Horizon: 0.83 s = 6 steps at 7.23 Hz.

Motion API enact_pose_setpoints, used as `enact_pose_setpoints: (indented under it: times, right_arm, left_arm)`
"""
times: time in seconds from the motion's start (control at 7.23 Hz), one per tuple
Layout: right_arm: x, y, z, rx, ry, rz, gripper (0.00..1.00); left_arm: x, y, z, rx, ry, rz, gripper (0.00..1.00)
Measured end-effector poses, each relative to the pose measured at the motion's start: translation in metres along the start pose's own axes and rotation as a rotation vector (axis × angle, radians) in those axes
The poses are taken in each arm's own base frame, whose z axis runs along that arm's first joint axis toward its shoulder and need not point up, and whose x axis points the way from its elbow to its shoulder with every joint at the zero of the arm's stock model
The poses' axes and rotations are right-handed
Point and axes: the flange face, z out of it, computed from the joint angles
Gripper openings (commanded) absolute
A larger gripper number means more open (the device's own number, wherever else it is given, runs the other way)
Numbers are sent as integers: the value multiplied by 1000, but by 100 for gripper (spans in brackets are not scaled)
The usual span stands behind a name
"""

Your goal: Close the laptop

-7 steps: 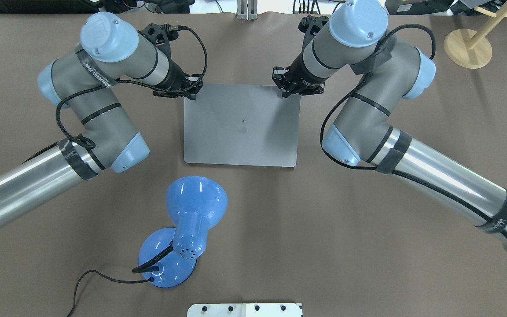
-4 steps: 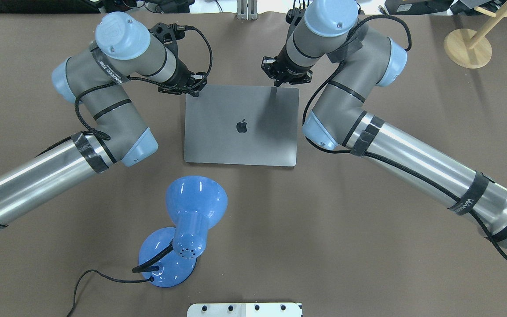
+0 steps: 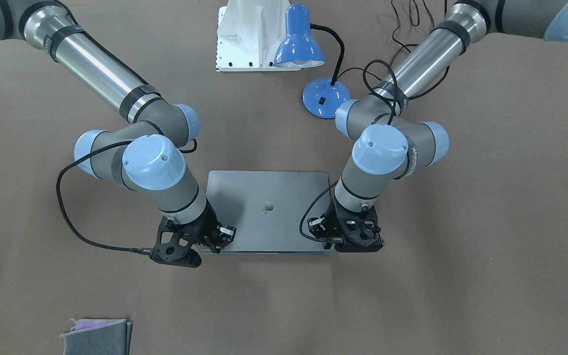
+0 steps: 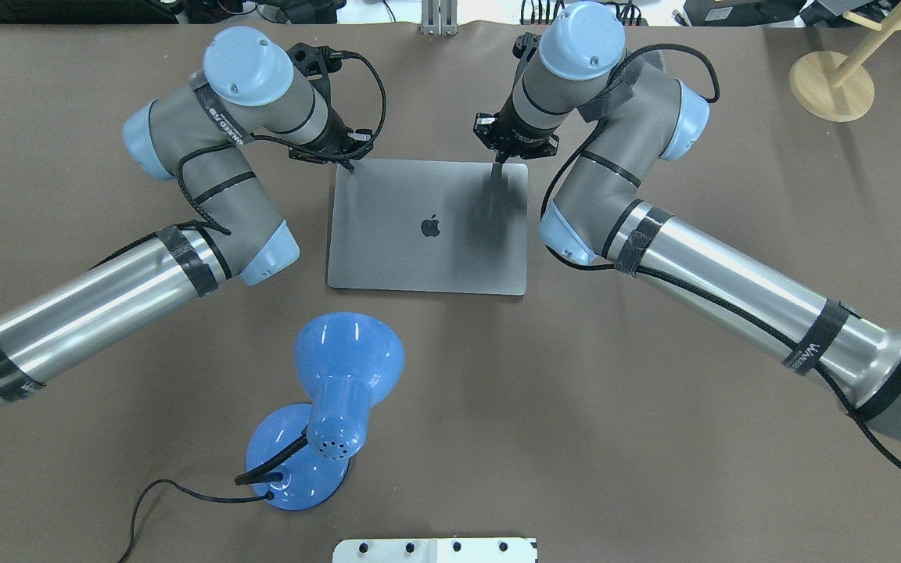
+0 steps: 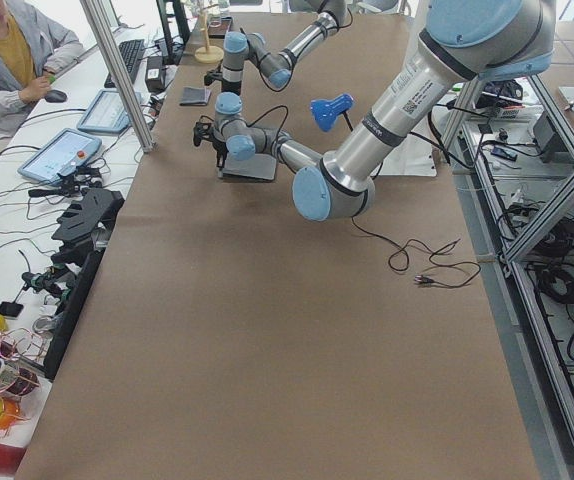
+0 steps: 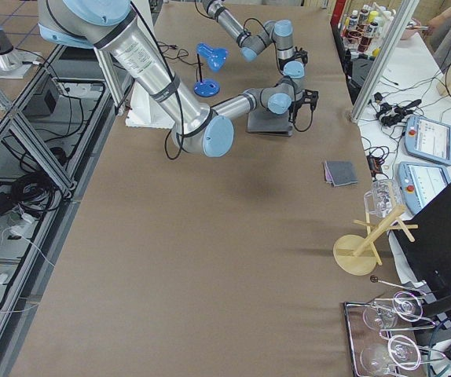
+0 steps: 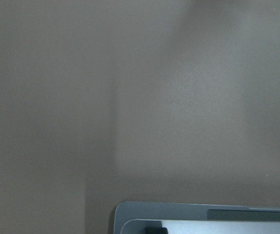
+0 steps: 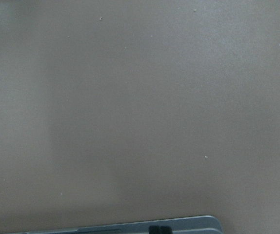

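– Blue lamp [image 4: 341,375] sits nearest the robot's base, at 7 o'clock from the laptop [image 4: 427,227]. Any risk there?

– Some. The space-grey laptop sits mid-table with its lid down on the base, or very nearly; the seam is not resolvable. If the arms press on with any pull toward the base, I judge the machine could skid over the brown table [image 4: 654,430] toward the lamp.

– Far edge, then. Fingers?

– Noted: left gripper [image 4: 350,164] at the lid's 11 o'clock corner, right gripper [image 4: 496,166] on the far edge toward 1 o'clock. Each shows as one narrow dark tip, with the fingers drawn together and clasping nothing. Each tip appears to be down on the lid. The wrist views give only a sliver of tip over a grey corner.

– Worst case?

– Hard tips on thin metal. Excess downward force may mark the lid or load the screen beneath. The tips stand close to the rim, so a slip outward drops them onto the table. An uneven lift-off might catch the lip and reopen it.

– Versus a second ago?

– Then the lid was raised and paler, the logo faint, and its far edge reached further toward 12. Now it is nearly shut, with the logo dark and the far edge drawn in. Both grippers have followed it down. The right wrist has shifted toward 9 o'clock and the left toward 3. The lamp is unmoved.
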Motion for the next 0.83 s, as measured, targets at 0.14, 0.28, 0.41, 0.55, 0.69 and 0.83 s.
enact_pose_setpoints:
  times: [0.14, 0.28, 0.41, 0.55, 0.69, 0.83]
  right_arm:
    - [1, -1, 5, -12, 7, 4, 0]
    - [-1, 0, 9, -22, 13, 6, 0]
    - [-3, -3, 7, -33, 8, 10, 58]
    - [-3, -16, -11, -47, -18, 18, 100]
    - [9, -33, -40, -58, -54, 28, 100]
    - [51, -52, -70, -64, -81, 36, 100]
  left_arm:
    - [-1, -2, 7, 0, -10, 0, 0]
    - [-2, -4, 10, 5, -17, 6, 42]
    - [1, -8, 6, 15, -13, 15, 97]
    - [-1, -18, -11, 36, -3, 14, 98]
    - [-15, -34, -37, 41, -3, 6, 98]
    - [-51, -48, -70, 7, -16, 22, 98]
